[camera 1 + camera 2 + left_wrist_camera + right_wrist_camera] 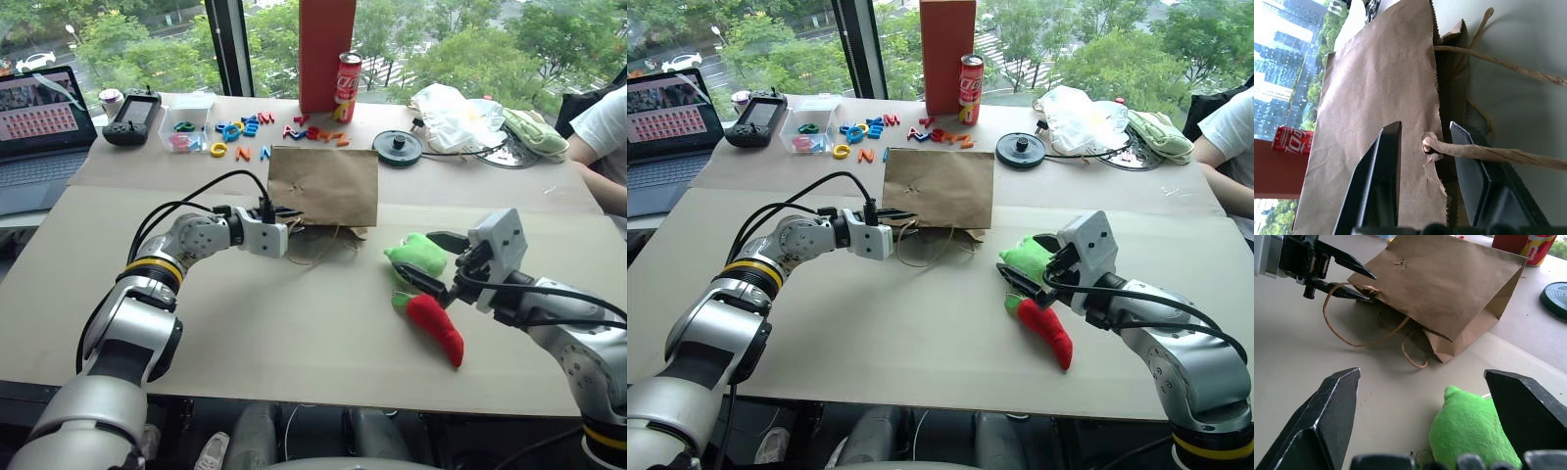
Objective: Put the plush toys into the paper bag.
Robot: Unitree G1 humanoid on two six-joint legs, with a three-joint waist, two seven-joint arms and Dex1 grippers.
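The paper bag [323,186] is showing matt, creased brown kraft paper with rough twisted twine handles. Beside the bag, the green plush toy [417,257] and the red chili plush [436,327] are looking soft and fuzzy.

The table [294,343] is seen from above and in front by both eye views, which share nearly the whole scene. The paper bag [1381,98] is viewed very closely by the left wrist camera; bag and green plush toy [1469,431] are faced by the right wrist camera.
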